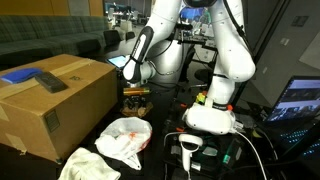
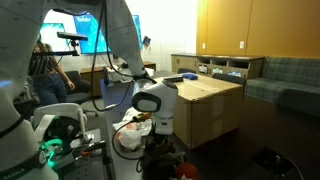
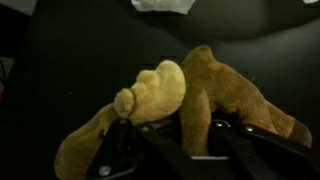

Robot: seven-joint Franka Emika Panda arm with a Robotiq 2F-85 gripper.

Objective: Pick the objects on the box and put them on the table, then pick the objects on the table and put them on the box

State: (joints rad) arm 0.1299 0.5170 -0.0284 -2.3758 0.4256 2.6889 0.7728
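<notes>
Box (image 1: pixel 60 110) of brown cardboard fills the left of an exterior view. On its top lie a blue flat pad (image 1: pixel 20 75) and, just to the right of it, a dark grey slab (image 1: pixel 50 82). In front of the box, low on the black table (image 1: pixel 165 128), a large white cloth (image 1: pixel 85 162) lies crumpled. A white-and-orange plastic bag (image 1: pixel 125 135) sits just to the right of the cloth. Above the bag and beside the box's right corner, the white arm reaches down, with its claw (image 1: pixel 135 92) close to the table. In the wrist view the claw's dark fingers (image 3: pixel 228 140) are closed around a narrow limb of a brown lump (image 3: pixel 200 85). The lump is soft and tan, spread over the black surface. Whether it rests on the table or hangs just above it cannot be told. Further right stands the robot's white base (image 1: pixel 210 118), and at the far right edge a lit screen (image 1: pixel 300 100) glows blue.
</notes>
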